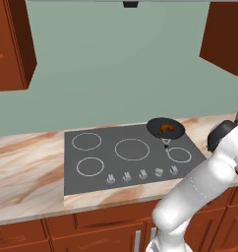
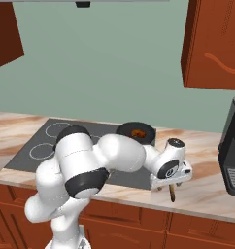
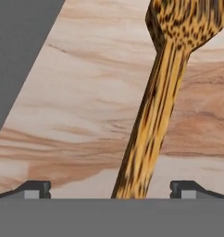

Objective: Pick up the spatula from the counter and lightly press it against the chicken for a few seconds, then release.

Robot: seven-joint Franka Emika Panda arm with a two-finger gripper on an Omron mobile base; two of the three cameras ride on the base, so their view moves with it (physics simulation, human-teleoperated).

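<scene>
A wooden spatula [image 3: 158, 106] lies flat on the marble counter [image 3: 86, 92], its blade toward the top of the hand view. The handle runs down between my two dark fingertips [image 3: 37, 189], which stand wide apart on either side of it without touching. My gripper [image 3: 110, 190] is open and low over the handle. In the right base view the gripper [image 2: 169, 186] hangs just above the counter right of the cooktop, with the spatula [image 2: 172, 193] end poking out beneath it. The chicken [image 1: 166, 129] sits in a black pan [image 1: 155, 125] on the rear right burner.
The dark cooktop [image 1: 121, 167] has several burners and a row of knobs [image 1: 142, 173] at its front. A black appliance [image 2: 232, 155] stands at the counter's right end. Wooden cabinets [image 2: 214, 44] hang above.
</scene>
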